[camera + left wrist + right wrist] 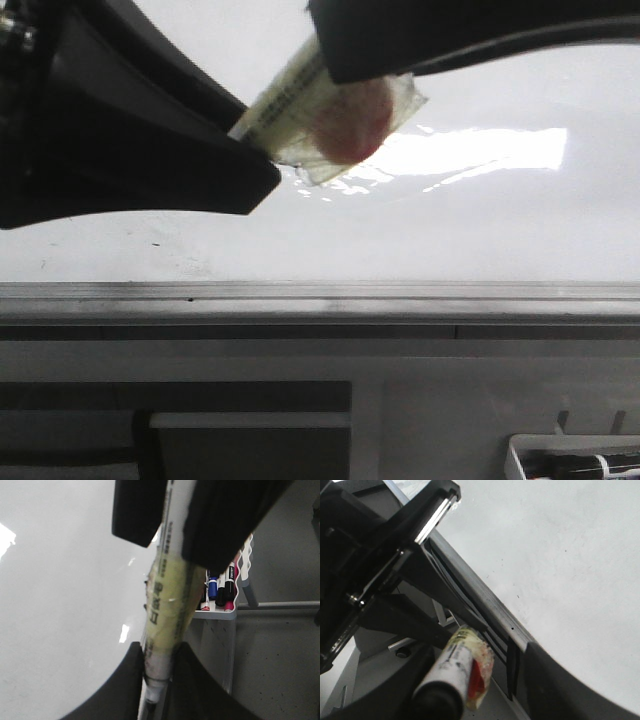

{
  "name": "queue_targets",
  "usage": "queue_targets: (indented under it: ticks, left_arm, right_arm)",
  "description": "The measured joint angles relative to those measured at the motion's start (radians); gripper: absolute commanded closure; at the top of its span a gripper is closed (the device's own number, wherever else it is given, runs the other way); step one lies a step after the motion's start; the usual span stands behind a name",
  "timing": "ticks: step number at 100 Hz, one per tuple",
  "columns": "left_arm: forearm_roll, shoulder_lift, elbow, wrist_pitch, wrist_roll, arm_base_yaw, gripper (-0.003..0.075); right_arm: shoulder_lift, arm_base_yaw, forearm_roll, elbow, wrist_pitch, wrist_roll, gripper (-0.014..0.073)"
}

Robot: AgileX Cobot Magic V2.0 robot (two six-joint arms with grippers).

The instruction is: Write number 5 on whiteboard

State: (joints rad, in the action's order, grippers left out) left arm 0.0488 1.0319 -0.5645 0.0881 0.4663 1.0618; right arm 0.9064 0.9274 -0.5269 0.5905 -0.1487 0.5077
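Observation:
The whiteboard (450, 230) is glossy white with a glare patch and a grey metal frame (320, 292) along its near edge. A white marker (300, 100) wrapped in yellowish tape, with a red patch at one end, spans between both grippers just above the board. My left gripper (159, 680) is shut on the marker (167, 595) near its pale end. My right gripper (480, 670) stands around the red taped end (477, 680). The marker lies against one finger and a gap shows beside the other finger (560, 690).
A white tray (220, 614) holding several spare markers (222, 585) hangs below the board's edge, and its rim (520, 450) also shows in the front view at the bottom right. Dark grey panels (250, 440) lie below the frame.

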Motion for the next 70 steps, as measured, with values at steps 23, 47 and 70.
queue_targets:
  ticks: [23,47,70]
  left_arm:
    - [0.0,0.0,0.0,0.0,0.0,0.0,0.0741]
    - [-0.014,0.0,0.0,0.002,0.0,0.0,0.0741]
    - [-0.024,0.0,0.0,0.005,0.0,0.0,0.0741]
  right_arm:
    - [0.068,0.011,-0.003,0.0,0.012,0.0,0.0304]
    - [0.084,0.011,-0.007,0.0,0.02,0.005,0.0571]
    - [0.084,0.011,0.002,0.0,0.019,0.014,0.0643]
